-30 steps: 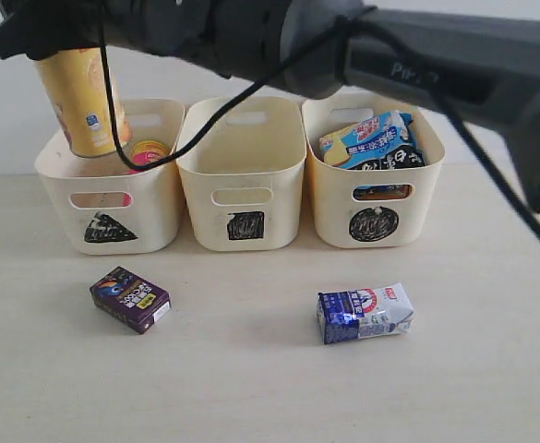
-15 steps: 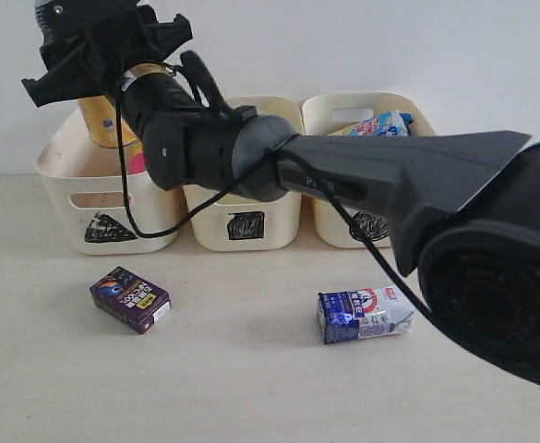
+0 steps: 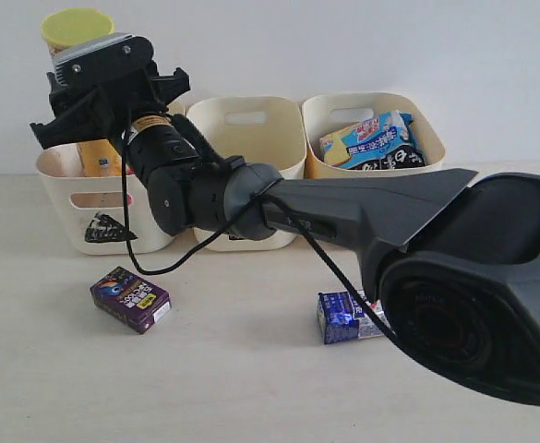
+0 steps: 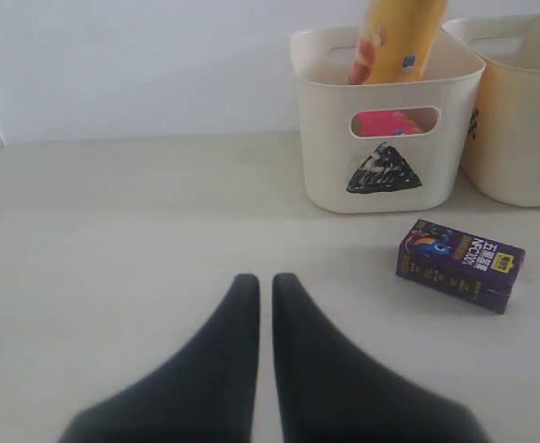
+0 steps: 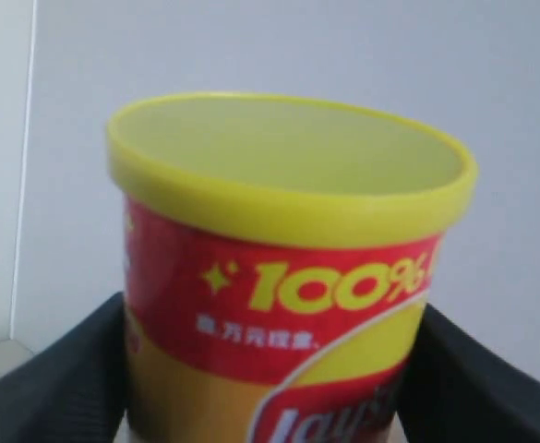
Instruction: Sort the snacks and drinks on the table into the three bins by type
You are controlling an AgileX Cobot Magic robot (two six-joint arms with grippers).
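Observation:
My right gripper [image 3: 99,88] reaches across to the far left and is shut on the yellow-orange Lay's chip tube [image 3: 78,28]. The tube [image 5: 279,277] stands upright between the black fingers [image 5: 57,378], its lower end inside the triangle bin [image 3: 65,198]. The same tube [image 4: 399,41] rises out of that bin [image 4: 380,175], and a pink tube [image 4: 390,123] shows through the handle slot. The dark purple carton [image 3: 129,299] [image 4: 461,264] lies on the table [image 3: 251,397] in front. The blue and white carton [image 3: 342,317] is partly hidden by the arm. My left gripper [image 4: 265,281] hovers shut and empty over the table.
The square bin [image 3: 251,111] stands in the middle. The circle bin [image 3: 362,98] at the right holds a blue, black and white bag [image 3: 371,140]. The right arm's dark bulk [image 3: 454,277] fills the right foreground. A pale wall stands behind the bins.
The right arm has swung lower across the view, and the yellow-orange tube has gone from tilted to upright in the triangle bin. Both cartons and the left gripper have not moved.

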